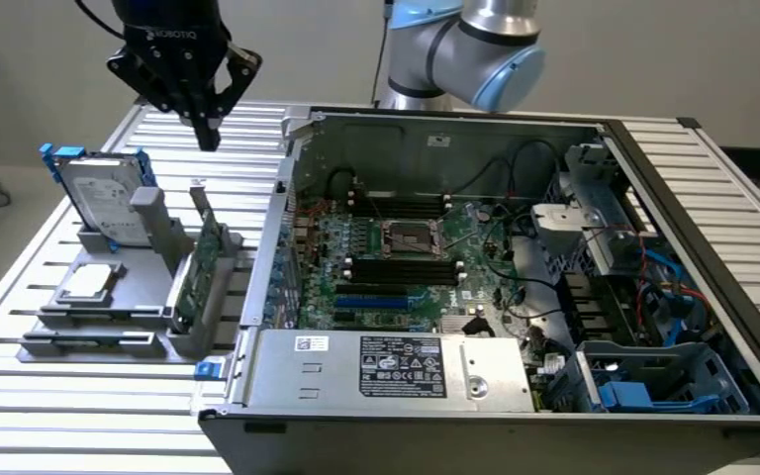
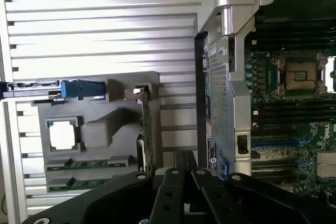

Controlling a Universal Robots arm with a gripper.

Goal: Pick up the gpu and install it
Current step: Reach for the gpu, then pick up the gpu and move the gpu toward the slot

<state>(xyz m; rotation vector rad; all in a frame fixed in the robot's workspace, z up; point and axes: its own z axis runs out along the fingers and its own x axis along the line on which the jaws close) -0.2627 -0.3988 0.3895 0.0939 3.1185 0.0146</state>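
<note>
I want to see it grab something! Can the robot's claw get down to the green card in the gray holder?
Probably yes. The gripper, shut, hangs above the gpu, which stands upright in its gray holder with nothing over its top edge.

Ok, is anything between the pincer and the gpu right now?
Nothing visible does. The shut pincer hangs above the gpu, which stands on edge in the gray holder, with only open air between them.
</note>
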